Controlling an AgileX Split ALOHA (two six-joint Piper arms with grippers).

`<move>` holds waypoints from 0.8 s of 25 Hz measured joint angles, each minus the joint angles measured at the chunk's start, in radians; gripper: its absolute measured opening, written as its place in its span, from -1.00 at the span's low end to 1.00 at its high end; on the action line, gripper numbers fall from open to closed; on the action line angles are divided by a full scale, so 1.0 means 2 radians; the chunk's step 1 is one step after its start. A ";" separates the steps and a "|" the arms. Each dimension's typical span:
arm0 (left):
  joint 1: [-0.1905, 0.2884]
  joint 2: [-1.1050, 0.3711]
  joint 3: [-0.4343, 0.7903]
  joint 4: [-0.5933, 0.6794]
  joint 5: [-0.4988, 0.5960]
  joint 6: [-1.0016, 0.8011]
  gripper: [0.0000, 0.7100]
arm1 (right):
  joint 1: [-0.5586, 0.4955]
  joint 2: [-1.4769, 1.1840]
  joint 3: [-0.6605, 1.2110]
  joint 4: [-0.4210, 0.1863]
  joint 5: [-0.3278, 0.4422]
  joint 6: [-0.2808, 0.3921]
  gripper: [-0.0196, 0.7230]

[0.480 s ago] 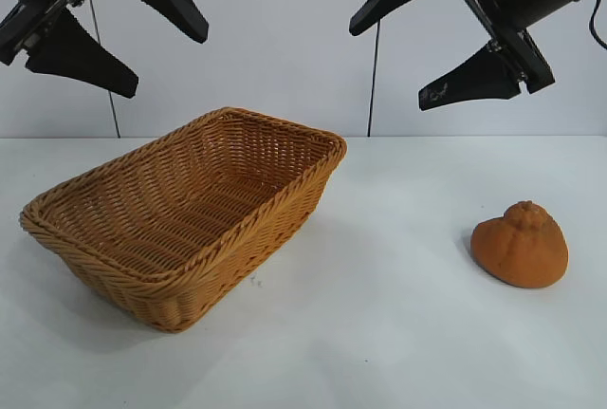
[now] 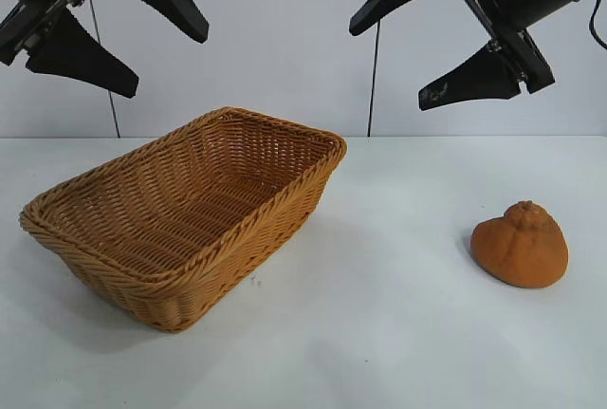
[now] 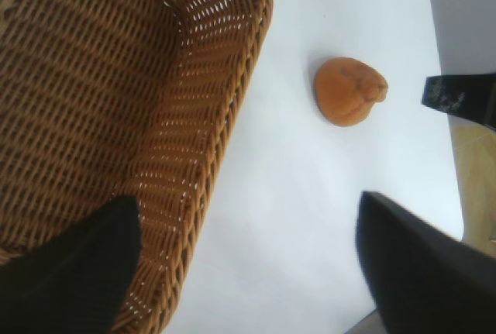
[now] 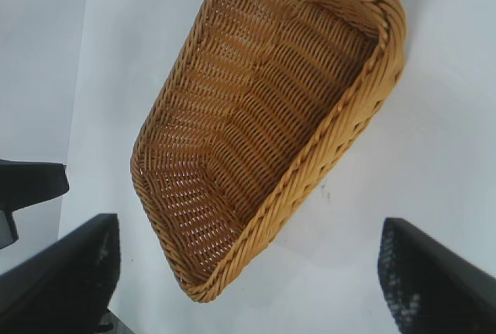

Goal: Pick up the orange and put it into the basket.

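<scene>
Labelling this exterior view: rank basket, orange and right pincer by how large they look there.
1. Basket, clearly largest.
2. Right pincer, though nearness to the camera makes this unsure.
3. Orange.

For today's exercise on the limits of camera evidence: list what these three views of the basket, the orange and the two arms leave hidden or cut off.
- Orange: its underside, against the table; absent from the right wrist view.
- Basket: the exterior view's near wall hides part of its floor; the left wrist view's edge cuts it off.
- Left gripper and right gripper: arms cut off by the exterior view's top edge.
</scene>
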 joint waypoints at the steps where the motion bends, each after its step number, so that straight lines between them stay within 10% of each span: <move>1: 0.000 0.000 0.000 0.000 0.000 0.000 0.55 | 0.000 0.000 0.000 0.000 0.000 0.000 0.72; 20: 0.013 -0.001 -0.001 -0.003 0.003 0.000 0.55 | 0.000 0.000 0.000 0.000 0.000 0.000 0.72</move>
